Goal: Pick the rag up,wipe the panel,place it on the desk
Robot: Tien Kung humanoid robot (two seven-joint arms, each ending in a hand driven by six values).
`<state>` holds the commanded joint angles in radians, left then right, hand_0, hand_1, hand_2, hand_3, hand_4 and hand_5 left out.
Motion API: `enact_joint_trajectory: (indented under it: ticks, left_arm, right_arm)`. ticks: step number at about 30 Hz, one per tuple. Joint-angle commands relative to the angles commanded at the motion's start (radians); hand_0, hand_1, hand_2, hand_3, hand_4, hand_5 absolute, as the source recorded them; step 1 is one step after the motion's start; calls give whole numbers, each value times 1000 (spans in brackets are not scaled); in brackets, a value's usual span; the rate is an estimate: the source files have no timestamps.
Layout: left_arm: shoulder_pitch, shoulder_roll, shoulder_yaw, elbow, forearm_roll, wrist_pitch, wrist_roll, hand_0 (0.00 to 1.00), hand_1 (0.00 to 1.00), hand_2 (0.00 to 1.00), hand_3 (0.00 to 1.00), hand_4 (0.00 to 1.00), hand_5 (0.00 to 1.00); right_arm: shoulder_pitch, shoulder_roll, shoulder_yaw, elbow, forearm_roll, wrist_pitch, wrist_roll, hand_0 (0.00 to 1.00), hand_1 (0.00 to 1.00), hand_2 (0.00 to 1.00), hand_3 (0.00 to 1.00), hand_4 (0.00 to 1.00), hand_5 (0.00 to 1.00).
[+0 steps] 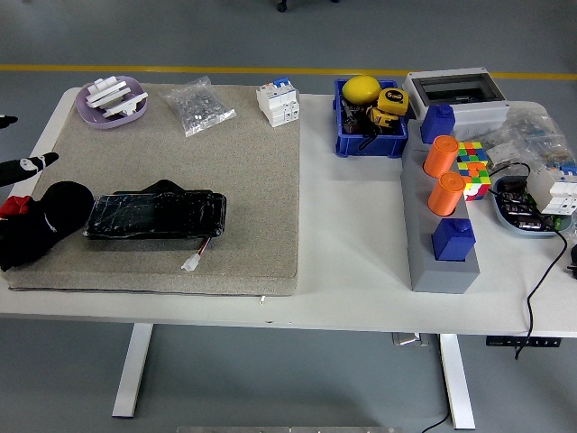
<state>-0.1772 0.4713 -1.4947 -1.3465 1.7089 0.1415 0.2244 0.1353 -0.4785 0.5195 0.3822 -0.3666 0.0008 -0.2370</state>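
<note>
Black rag [41,221] bunched at bench [352,271] left edge beside the panel [155,215], left robot hand [18,171] fingers apart just above it, ungrasped; pickup, wiping, placing all remain.

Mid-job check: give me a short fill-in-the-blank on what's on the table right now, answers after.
1. The black panel lies on the grey ____.
2. The black rag sits at the panel's ____ end.
3. The blue bin holds a ____ ball.
4. Two ____ cylinders stand on the grey block.

Missing words: mat; left; yellow; orange
</note>
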Motion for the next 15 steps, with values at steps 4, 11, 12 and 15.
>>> enact_joint_trajectory:
  ticks: [4,11,12,15]
  left_arm:
    - [-4,-8,-3,6,-4,2,4,744,862,829,776,998,377]
    - [0,-23,-13,1,1,1,6,748,861,833,777,998,397]
    - [1,-24,-15,2,2,1,7,748,861,833,777,998,397]
    - [5,-31,-25,1,3,-1,7,748,861,833,777,998,397]
  right_arm:
    - [4,3,15,1,-8,-7,2,748,590,638,609,998,616]
    - [2,7,32,4,-22,-12,6,749,589,638,609,998,616]
    - [2,8,33,5,-24,-12,5,749,589,638,609,998,616]
    - [1,9,38,5,-29,-14,5,749,589,638,609,998,616]
